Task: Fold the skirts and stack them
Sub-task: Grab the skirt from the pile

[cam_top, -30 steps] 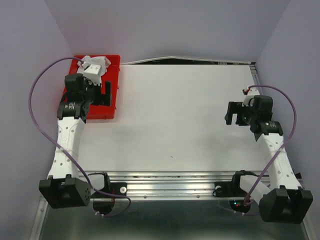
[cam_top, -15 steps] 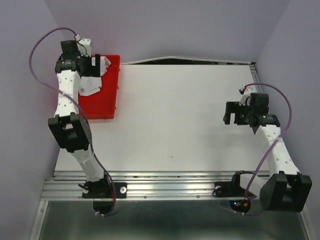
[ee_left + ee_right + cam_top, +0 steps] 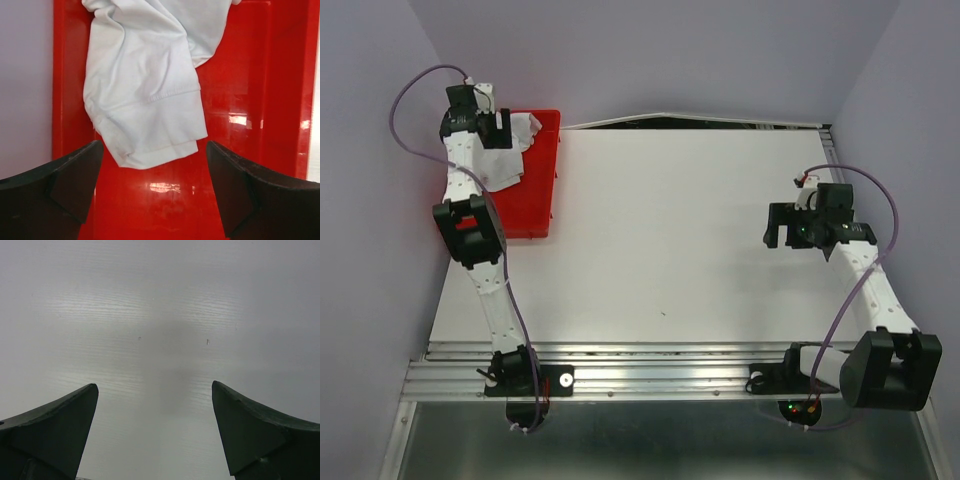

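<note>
Red plastic forms the shallow tray [image 3: 535, 205] at the far left corner of the white table [image 3: 660, 230], and the left arm reaches out over it, a purple cable [image 3: 415, 85] looping from its wrist. The left gripper [image 3: 502, 130] hangs above the far end of the tray with its jaws spread wide and nothing between them. Under it lies the skirt [image 3: 506, 166], a pale white garment bunched up rather than laid flat, resting inside the tray toward its left and far sides. Whether one garment or more makes up the heap I cannot tell.

The left wrist camera looks down at a slant on this. The skirt [image 3: 145, 90] spills from the top of the view, and its stitched hem ends on the glossy red floor of the tray [image 3: 250, 75]. The two dark fingers of the left gripper [image 3: 155, 190] stand on either side of that hem, apart from the cloth and holding none of it.

Across the middle, the tabletop runs plain and white. Far over on the right side, the right gripper [image 3: 778, 232] hovers above the bare surface, well apart from the tray and the skirt. Its wrist camera shows the right gripper [image 3: 155, 430] opened fully, the dark fingers wide, with only the table [image 3: 160, 315] and a soft shadow below, and nothing in its grasp.
</note>
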Controlling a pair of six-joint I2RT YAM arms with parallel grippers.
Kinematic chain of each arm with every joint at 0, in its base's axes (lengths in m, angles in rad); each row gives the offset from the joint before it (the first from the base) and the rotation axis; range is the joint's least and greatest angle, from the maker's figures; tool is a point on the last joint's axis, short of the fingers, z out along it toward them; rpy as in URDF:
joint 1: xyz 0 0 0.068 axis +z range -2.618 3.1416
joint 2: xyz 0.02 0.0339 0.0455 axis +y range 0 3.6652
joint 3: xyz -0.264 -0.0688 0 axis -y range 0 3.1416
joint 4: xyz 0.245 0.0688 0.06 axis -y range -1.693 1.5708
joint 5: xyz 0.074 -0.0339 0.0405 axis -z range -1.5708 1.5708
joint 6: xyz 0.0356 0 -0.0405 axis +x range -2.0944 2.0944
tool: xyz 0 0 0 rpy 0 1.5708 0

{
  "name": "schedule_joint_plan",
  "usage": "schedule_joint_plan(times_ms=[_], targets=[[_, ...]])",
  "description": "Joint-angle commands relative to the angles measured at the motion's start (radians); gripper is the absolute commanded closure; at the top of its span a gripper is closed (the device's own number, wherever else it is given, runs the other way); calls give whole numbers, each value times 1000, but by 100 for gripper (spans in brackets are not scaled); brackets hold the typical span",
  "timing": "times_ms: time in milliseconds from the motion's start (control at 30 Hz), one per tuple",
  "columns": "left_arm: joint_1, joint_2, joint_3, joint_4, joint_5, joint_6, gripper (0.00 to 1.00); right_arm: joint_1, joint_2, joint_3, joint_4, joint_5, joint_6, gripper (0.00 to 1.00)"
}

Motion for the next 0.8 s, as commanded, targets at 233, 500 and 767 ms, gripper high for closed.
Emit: schedule_joint_plan(times_ms=[233, 500, 767], targets=[[11, 164, 19, 150, -13, 6, 2, -8, 52, 52, -9, -13, -10, 0], [9, 235, 26, 115, 16, -25, 29, -8, 53, 75, -35, -10, -10, 0], [11, 179, 39, 40, 57, -3, 83, -8, 35, 85, -46, -13, -1, 0]])
